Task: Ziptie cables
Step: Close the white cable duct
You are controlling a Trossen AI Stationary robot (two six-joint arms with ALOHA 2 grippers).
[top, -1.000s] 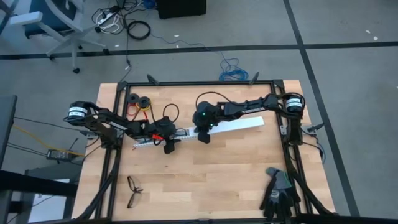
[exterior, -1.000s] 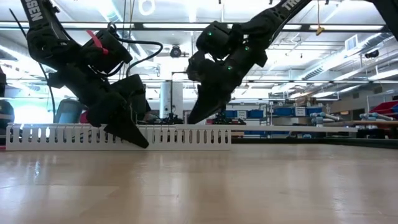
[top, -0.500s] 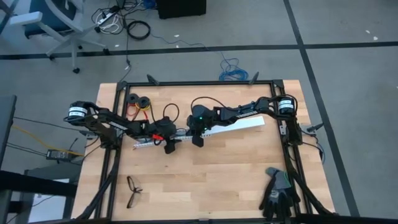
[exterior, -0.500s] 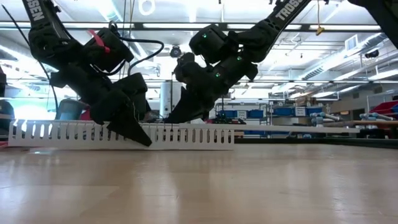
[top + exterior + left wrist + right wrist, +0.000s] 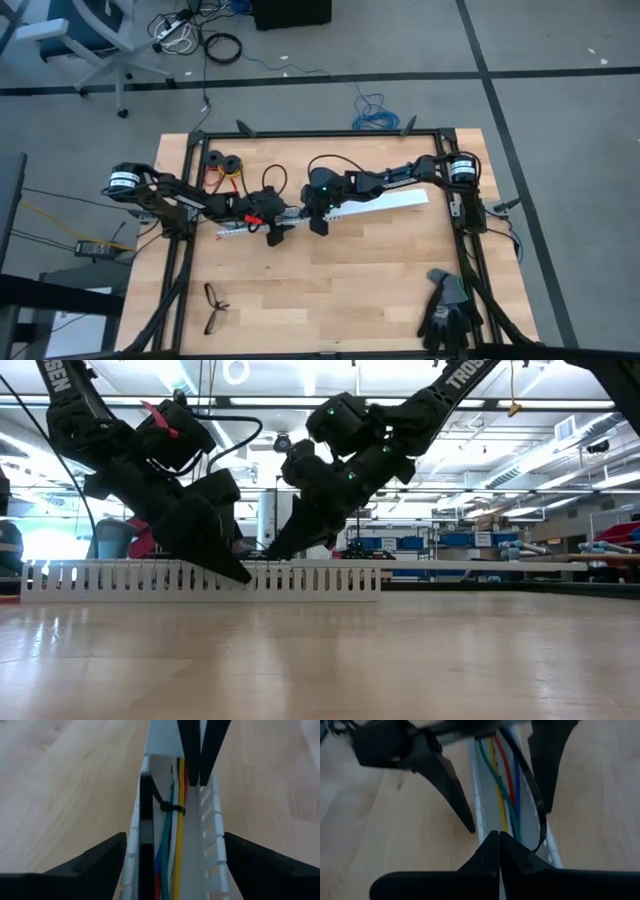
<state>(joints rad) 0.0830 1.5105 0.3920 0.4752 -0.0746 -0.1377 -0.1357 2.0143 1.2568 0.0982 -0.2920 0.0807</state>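
Left hand point(image 5: 172, 865) now spread wider astride cables point(image 5: 172, 835), right hand point(image 5: 498, 845) unmoved

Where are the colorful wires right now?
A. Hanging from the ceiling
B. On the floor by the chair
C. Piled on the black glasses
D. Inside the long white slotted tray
D. In the left wrist view the cables run along inside the white slotted tray, with a black ziptie looped around them.

Bright overhead lights, blurred wrist views
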